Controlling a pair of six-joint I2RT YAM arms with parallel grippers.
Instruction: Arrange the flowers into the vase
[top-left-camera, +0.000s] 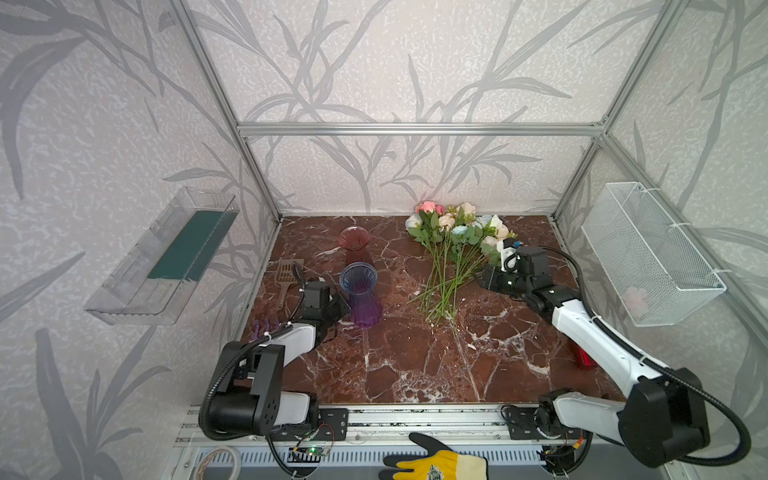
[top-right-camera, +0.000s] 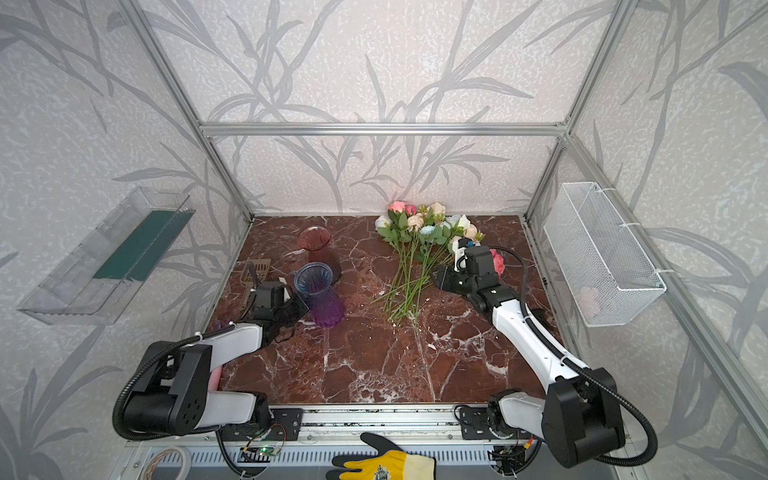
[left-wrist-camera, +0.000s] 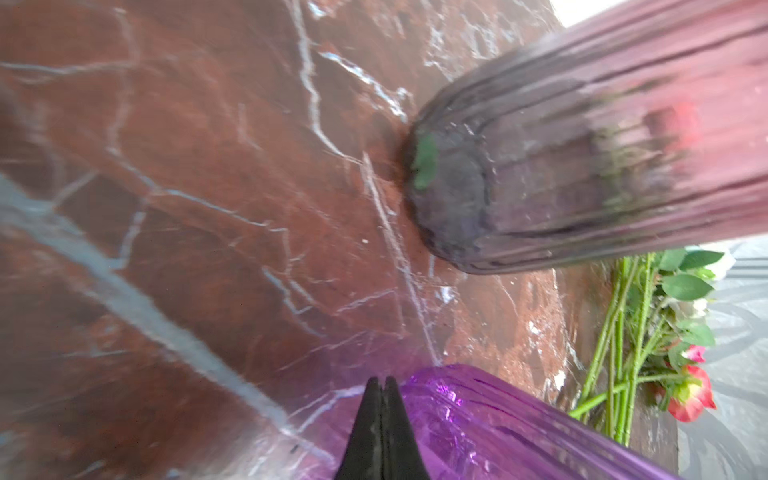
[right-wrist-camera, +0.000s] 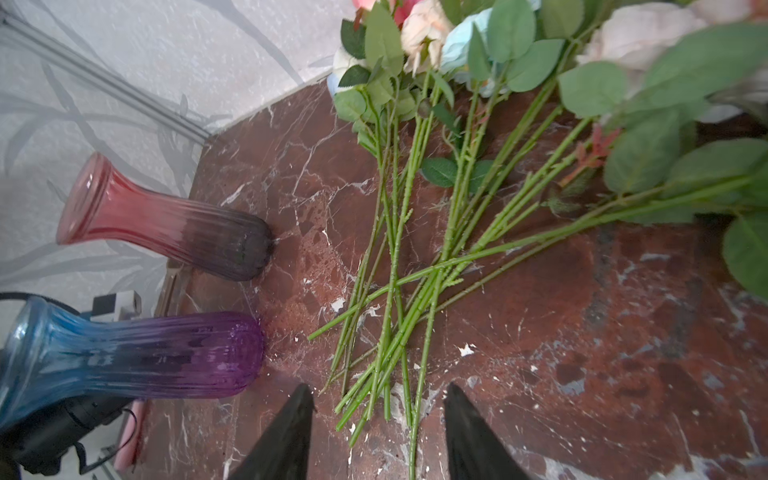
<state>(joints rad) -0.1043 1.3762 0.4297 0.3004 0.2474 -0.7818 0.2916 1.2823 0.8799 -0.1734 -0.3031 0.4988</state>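
Note:
The flowers (top-left-camera: 453, 232) lie in a loose bunch at the back right of the marble table. Their heads point toward the back wall and their green stems (right-wrist-camera: 395, 291) fan toward the front. My right gripper (right-wrist-camera: 378, 395) is open, and the cut stem ends lie on the table beyond its fingers. It sits just right of the stems in both top views (top-left-camera: 484, 276) (top-right-camera: 438, 278). A blue-to-purple vase (top-left-camera: 360, 293) stands upright at the left. My left gripper (left-wrist-camera: 383, 379) is shut on nothing, with its tips right beside that vase's purple base (left-wrist-camera: 498, 424).
A second vase, red fading to dark (top-left-camera: 354, 241), stands behind the blue one. A beige slotted scoop (top-left-camera: 286, 270) lies at the left edge. A red object (top-left-camera: 584, 357) lies under the right arm. A wire basket (top-left-camera: 648, 253) and a clear shelf (top-left-camera: 166, 257) hang on the side walls.

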